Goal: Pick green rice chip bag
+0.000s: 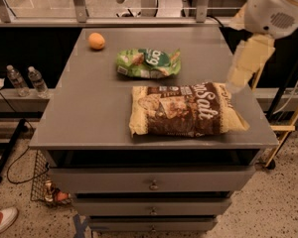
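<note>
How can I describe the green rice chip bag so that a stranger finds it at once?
On the grey cabinet top, with the claw near its right edge, look behind the brown Salt bag, right of the orange fruit. The green rice chip bag lies there: bright green and smaller.

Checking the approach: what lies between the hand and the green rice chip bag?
Camera view: only bare tabletop between the hand, over the table's right edge, and the green rice chip bag; the brown bag lies nearer the front.
</note>
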`<state>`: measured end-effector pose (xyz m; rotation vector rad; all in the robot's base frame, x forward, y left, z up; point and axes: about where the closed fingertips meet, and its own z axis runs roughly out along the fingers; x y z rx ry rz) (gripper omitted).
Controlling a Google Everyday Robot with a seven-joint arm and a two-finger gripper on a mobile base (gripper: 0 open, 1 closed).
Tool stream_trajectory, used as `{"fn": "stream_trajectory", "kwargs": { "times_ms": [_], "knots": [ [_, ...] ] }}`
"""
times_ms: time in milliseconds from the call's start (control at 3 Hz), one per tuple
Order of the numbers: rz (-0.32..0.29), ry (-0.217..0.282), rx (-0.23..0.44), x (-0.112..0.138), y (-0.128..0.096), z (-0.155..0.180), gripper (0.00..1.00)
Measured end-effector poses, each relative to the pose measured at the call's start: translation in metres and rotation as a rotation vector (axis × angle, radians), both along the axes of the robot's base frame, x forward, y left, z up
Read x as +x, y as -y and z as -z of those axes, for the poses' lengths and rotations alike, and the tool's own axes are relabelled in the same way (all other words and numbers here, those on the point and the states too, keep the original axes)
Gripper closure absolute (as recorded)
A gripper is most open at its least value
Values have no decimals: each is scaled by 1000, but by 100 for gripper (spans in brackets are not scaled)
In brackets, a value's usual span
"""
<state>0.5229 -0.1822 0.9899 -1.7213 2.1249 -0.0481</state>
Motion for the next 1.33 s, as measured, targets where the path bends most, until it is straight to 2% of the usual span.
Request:
{"fn": "stream_trajectory", "kwargs": {
  "times_ms": [333, 667, 1000, 1333],
  "knots": [
    [-9, 35, 59, 56, -39, -5, 0],
    [6, 43, 70, 109, -98, 16, 0],
    [9, 24, 5, 144, -126, 54, 0],
    [10, 24, 4, 143, -127, 55, 0]
  ]
}}
